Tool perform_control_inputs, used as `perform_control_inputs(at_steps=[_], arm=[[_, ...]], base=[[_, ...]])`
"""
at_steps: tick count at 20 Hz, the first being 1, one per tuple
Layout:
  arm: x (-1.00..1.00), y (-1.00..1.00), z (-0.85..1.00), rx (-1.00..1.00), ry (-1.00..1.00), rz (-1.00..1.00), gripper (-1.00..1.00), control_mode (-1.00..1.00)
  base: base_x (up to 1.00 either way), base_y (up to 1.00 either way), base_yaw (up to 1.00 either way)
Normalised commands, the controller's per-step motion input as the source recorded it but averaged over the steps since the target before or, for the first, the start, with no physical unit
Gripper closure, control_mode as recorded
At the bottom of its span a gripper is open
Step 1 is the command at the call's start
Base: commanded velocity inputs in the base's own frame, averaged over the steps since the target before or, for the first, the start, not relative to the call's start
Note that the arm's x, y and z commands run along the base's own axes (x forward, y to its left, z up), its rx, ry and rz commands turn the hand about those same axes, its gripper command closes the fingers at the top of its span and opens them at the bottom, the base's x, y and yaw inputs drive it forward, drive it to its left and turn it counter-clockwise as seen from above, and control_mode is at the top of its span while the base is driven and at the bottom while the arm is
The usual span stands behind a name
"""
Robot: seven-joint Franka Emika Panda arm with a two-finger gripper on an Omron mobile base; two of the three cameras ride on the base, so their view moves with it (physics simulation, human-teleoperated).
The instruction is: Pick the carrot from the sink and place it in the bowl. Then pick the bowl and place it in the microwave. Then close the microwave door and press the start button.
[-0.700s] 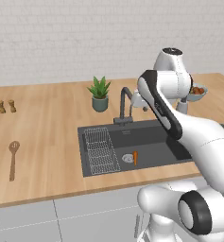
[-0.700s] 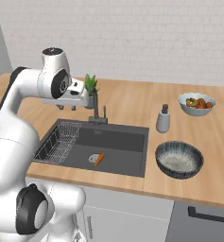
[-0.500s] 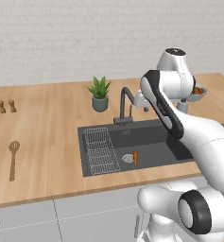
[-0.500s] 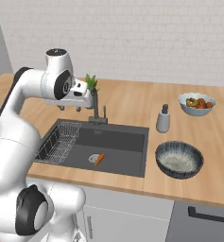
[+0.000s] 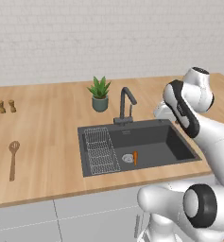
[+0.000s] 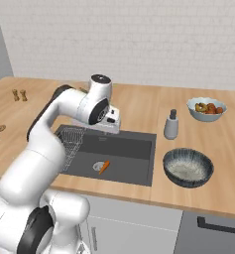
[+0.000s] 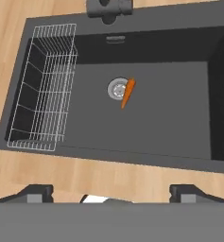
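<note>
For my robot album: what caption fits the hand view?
Looking down into the sink: the carrot lies beside the drain.

Orange carrot [image 7: 127,92], dark grey sink [image 7: 146,127], streaked dark bowl [image 6: 188,167].

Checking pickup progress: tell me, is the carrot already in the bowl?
No, the carrot lies on the sink floor beside the drain, while the bowl sits on the counter.

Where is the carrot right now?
The carrot lies on the sink floor, right beside the round drain, with the wire rack at the basin's far left end.
</note>
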Motion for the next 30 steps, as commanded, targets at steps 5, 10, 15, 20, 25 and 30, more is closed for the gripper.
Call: perform_control_inputs(at_steps=[5,10,15,20,25,30], arm=[[0.64,-0.25,-1.0,0.39,0.27,-0.03,-1.0,-1.0],[0.68,-0.12,-0.94,0.42,0.18,-0.06,-1.0,-1.0],[0.64,0.06,-0.7,0.16,0.08,-0.09,-1.0,-1.0],[0.7,0.45,-0.79,0.01,0.13,-0.13,-1.0,-1.0],[0.67,0.46,-0.64,0.0,0.13,-0.11,-1.0,-1.0],[0.41,0.01,-0.71,0.0,0.09,-0.02,-1.0,-1.0]], base=[[0.0,0.0,0.0],[0.0,0.0,0.0],[0.0,0.0,0.0],[0.0,0.0,0.0],[0.0,0.0,0.0],[0.0,0.0,0.0]])
